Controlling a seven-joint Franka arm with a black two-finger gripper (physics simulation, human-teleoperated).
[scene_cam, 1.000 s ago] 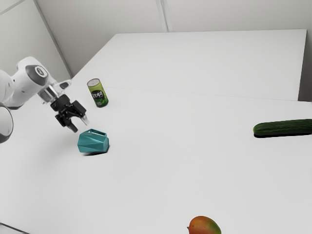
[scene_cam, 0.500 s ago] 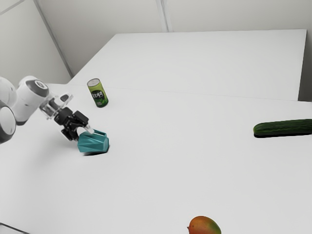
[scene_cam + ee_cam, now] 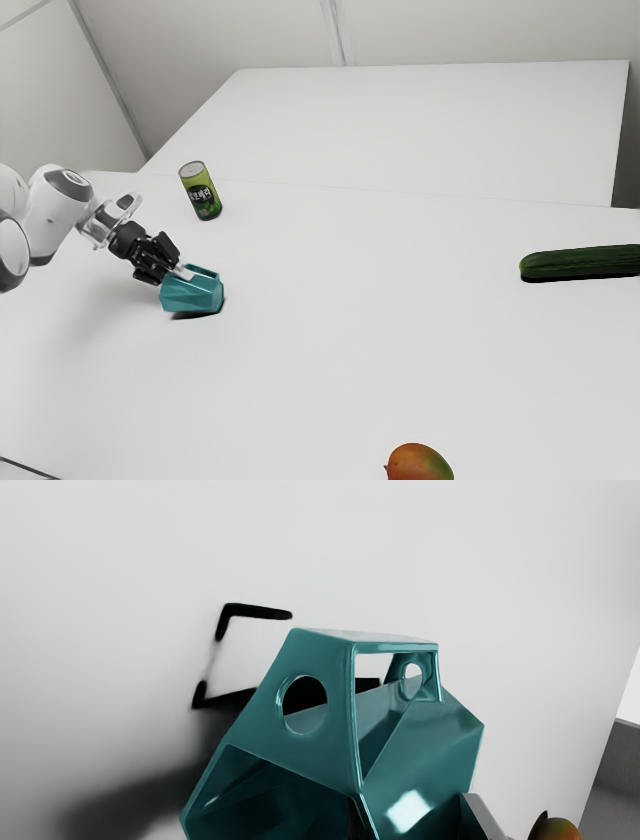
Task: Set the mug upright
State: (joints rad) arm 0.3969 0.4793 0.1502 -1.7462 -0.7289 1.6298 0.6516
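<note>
1. Pinching narrowly, the claw (image 3: 172, 274) appeared closed on the mug (image 3: 192, 294), straddling its wall from mouth (image 3: 260, 790) to outside, a likely hold for levering it over.
2. There it lay, sideways on the worktop (image 3: 400, 340), handle (image 3: 325, 655) uppermost!
3. Base-down looked the goal; that slanting wall risked a slip.
4. The can (image 3: 201, 195) stood apart, leaving turning room.

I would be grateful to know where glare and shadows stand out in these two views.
Wrist view: a bright white glare patch on the teal mug, with soft grey shadow and a black, frame-like shadow on the table; exterior view: dark shadow beneath the mug and along the cucumber's underside.
</note>
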